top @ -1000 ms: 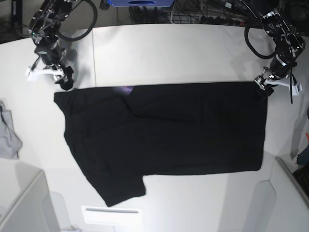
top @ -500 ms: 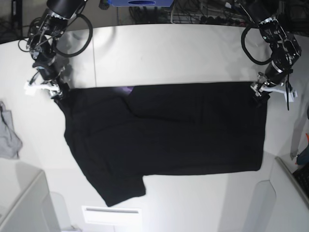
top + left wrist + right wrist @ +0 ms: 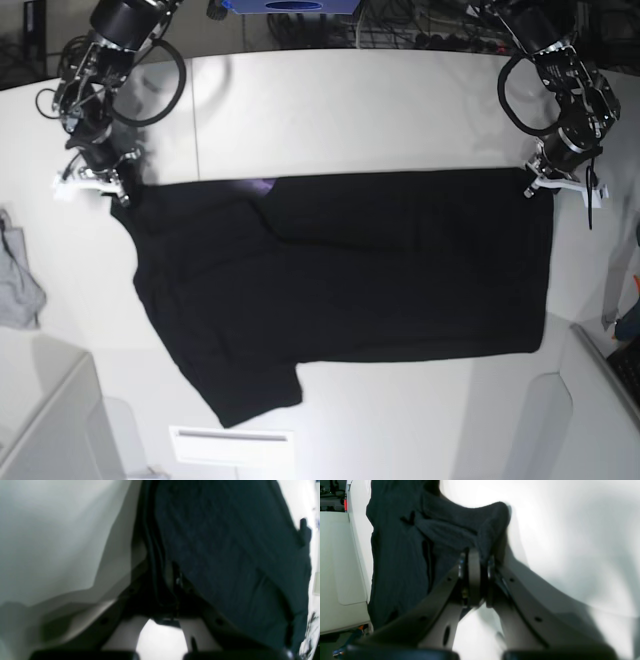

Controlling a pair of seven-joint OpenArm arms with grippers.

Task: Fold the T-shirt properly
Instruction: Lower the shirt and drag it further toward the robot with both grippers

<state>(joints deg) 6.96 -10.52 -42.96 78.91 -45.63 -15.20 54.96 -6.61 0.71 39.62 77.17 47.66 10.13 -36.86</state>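
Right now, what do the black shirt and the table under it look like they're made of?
The shirt looks like soft matte knit cotton: it wrinkles and bunches where the tools pinch it. The table looks like smooth white laminate or plastic with a faint sheen; which one is unclear.

The T-shirt [image 3: 340,270] is plain black across all that shows, with only a small sliver of purple at its far edge near the collar. The table [image 3: 350,110] under it is white. A small grey cloth [image 3: 18,280] lies at the side. Both arms are black, with white pieces by each tool.
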